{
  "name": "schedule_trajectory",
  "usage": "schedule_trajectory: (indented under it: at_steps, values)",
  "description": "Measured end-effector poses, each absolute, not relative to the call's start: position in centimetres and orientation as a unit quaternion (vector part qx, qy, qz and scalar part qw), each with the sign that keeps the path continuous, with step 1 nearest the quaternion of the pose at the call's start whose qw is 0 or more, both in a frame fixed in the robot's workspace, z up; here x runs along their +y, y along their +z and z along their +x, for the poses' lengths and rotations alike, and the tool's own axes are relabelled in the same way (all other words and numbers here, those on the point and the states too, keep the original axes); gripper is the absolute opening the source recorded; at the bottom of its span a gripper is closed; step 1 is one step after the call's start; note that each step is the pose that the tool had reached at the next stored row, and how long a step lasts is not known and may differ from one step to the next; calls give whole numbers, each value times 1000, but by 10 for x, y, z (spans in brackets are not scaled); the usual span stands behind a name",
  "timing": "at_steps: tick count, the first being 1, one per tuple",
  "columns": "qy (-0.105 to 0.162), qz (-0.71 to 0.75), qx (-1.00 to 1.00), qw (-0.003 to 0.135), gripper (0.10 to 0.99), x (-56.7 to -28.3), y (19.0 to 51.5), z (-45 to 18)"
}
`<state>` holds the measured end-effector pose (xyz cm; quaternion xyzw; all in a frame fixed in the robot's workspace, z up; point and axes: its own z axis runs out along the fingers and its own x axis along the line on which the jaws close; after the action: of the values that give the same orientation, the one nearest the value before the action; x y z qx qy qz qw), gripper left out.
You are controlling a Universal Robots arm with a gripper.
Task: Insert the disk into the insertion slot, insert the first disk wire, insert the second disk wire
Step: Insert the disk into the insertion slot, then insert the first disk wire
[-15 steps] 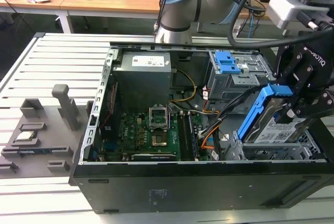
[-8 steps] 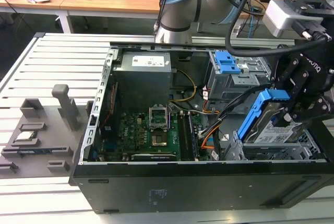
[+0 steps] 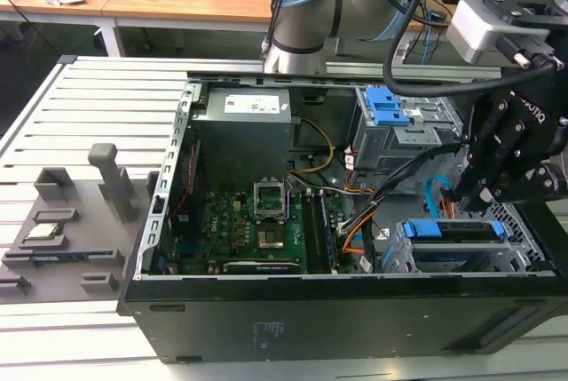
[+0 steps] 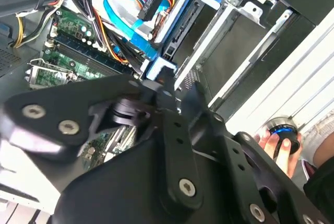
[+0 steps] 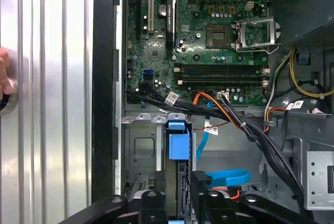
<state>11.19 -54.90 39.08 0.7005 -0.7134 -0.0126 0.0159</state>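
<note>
The disk (image 3: 453,230), silver in its bright blue carrier, sits inside the insertion slot (image 3: 404,258), the silver sheet-metal cage at the case's front corner on the exterior view's right. My black gripper (image 3: 461,196) hovers just above the disk's inner end. In the second wrist view the gripper (image 4: 159,85) is at the blue tab (image 4: 156,70) of the disk's carrier, with a flat blue wire (image 4: 122,12) right beside the disk (image 4: 182,20). A second wire with red, yellow and black strands and a black plug (image 4: 148,2) hangs loose nearby. In the first wrist view the carrier's blue tab (image 5: 177,145) lies between my fingers (image 5: 151,203).
A grey bay with two blue latches (image 3: 390,110) stands behind the disk. The motherboard (image 3: 257,221) and power supply (image 3: 244,123) lie toward the exterior view's left, and cable bundles (image 5: 245,130) cross beside the cage. A person's hand (image 4: 274,143) rests on a round knob outside the case.
</note>
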Motion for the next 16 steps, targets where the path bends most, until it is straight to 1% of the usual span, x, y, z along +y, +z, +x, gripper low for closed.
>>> schedule_trajectory:
  at_steps: [2, 3, 4, 16]
  values:
    - [-13, 700, -713, 16, 235, -549, 391, 112]
    - [-13, 701, -713, 16, 118, -549, 391, 112]
    - [-13, 700, -713, 16, 106, -549, 391, 112]
    - [-13, 701, -713, 16, 106, -548, 390, 118]
